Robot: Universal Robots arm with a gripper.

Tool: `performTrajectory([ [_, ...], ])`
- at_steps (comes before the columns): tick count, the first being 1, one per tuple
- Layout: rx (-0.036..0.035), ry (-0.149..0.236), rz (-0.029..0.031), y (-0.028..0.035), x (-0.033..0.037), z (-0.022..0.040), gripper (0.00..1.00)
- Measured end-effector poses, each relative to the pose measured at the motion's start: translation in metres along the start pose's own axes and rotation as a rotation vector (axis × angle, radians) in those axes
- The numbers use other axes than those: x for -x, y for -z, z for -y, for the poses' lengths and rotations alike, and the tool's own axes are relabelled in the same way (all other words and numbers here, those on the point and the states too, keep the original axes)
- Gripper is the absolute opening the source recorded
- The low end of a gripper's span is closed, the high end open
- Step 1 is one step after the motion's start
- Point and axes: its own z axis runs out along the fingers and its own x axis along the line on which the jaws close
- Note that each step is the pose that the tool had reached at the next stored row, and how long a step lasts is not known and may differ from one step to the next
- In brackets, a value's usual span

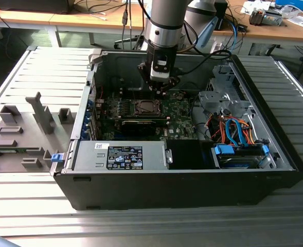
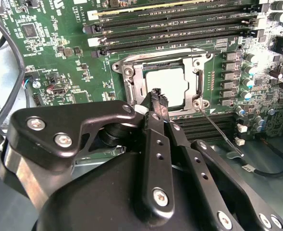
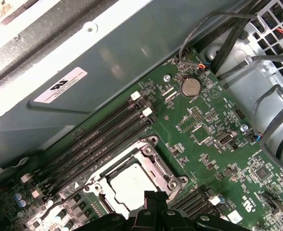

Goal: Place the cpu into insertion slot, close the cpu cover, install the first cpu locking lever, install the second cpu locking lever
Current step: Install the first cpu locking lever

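The cpu (image 2: 172, 84) (image 3: 130, 185) lies flat in the insertion slot (image 1: 144, 107), its silver top showing. The cpu cover (image 2: 131, 79) (image 3: 155, 161), a silver frame, lies down around it. A thin metal locking lever (image 2: 217, 129) sticks out at a slant from one corner of the socket. My gripper (image 1: 160, 88) (image 2: 155, 92) (image 3: 154, 195) hangs just above the socket's edge. Its black fingers are shut together, with nothing visible between them.
Long memory slots (image 2: 170, 24) (image 3: 98, 139) run beside the socket. A black graphics card (image 1: 141, 125) and the power supply (image 1: 123, 154) lie nearer the case front. A drive cage with cables (image 1: 233, 134) is at the exterior view's right, grey fixtures (image 1: 17, 134) at its left.
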Motion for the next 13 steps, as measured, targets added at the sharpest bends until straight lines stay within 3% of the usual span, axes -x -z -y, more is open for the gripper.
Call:
performTrajectory([
  [13,-0.0004,0.019,0.0006,0.0000,0.0000,0.0000,0.11],
])
